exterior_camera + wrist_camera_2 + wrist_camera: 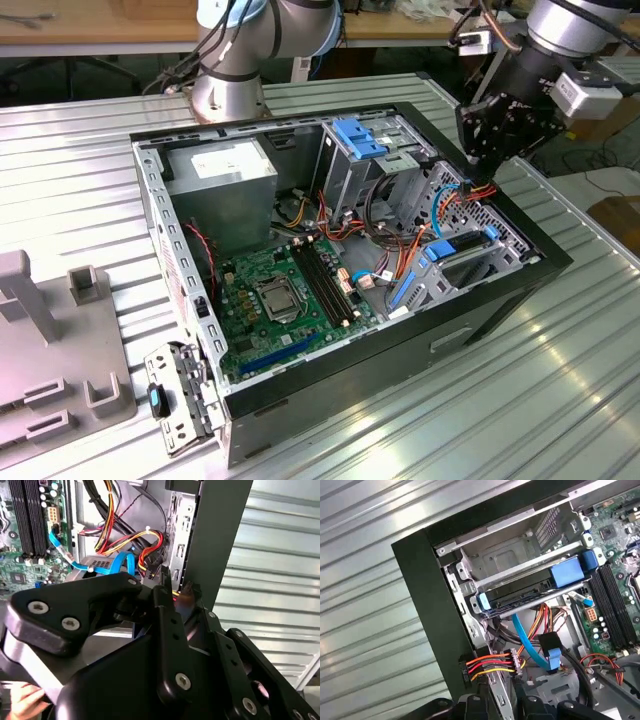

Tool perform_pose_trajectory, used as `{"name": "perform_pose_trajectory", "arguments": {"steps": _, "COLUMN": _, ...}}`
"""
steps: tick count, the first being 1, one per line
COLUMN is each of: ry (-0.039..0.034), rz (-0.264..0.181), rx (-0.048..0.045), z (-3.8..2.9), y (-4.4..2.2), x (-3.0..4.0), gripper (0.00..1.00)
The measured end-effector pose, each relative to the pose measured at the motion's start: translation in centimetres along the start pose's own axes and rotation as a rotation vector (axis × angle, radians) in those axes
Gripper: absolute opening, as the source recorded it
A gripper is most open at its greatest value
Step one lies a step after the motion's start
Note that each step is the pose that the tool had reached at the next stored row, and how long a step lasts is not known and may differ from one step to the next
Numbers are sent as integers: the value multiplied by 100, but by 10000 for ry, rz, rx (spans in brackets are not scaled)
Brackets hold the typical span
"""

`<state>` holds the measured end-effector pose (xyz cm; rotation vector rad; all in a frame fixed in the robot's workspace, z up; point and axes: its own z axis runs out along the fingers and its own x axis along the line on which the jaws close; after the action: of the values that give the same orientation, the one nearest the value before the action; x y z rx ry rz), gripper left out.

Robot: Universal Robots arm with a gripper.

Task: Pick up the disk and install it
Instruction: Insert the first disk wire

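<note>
We see the claw (485,160) at two o'clock of the computer case (380,385), beside the power connector (516,664), grip almost closed, the disk (525,589) seated in the drive cage (510,555).

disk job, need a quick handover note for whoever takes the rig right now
Gripper: at the edge of the computer case, beside the red and yellow wires, not touching the disk.
Disk: lies in its bay inside the case, blue frame around it.
Done: pick-up and placing, by the look of it.
Left: confirming that it is fully seated, which the pictures do not settle.
</note>
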<state>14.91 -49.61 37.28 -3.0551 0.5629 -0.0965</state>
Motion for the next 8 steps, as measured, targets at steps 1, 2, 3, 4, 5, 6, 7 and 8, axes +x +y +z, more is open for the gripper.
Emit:
{"name": "perform_pose_trajectory", "arguments": {"steps": 1, "ry": -1, "rz": -14, "rx": 1, "z": 3, "y": -19, "x": 49, "gripper": 31}}
{"name": "perform_pose_trajectory", "arguments": {"steps": 2, "ry": -3, "rz": -15, "rx": 0, "z": 8, "y": -43, "x": 110, "gripper": 31}}
{"name": "perform_pose_trajectory", "arguments": {"steps": 3, "ry": -3, "rz": -14, "rx": -1, "z": 10, "y": -58, "x": 151, "gripper": 31}}
{"name": "perform_pose_trajectory", "arguments": {"steps": 4, "ry": -2, "rz": -14, "rx": -1, "z": 11, "y": -64, "x": 166, "gripper": 31}}
{"name": "perform_pose_trajectory", "arguments": {"steps": 5, "ry": -2, "rz": -14, "rx": -2, "z": 12, "y": -69, "x": 180, "gripper": 31}}
{"name": "perform_pose_trajectory", "arguments": {"steps": 6, "ry": -2, "rz": -14, "rx": -3, "z": 13, "y": -73, "x": 190, "gripper": 31}}
{"name": "perform_pose_trajectory", "arguments": {"steps": 7, "ry": -2, "rz": -15, "rx": -4, "z": 14, "y": -76, "x": 196, "gripper": 31}}
{"name": "perform_pose_trajectory", "arguments": {"steps": 8, "ry": -2, "rz": -33, "rx": -4, "z": 14, "y": -77, "x": 199, "gripper": 31}}
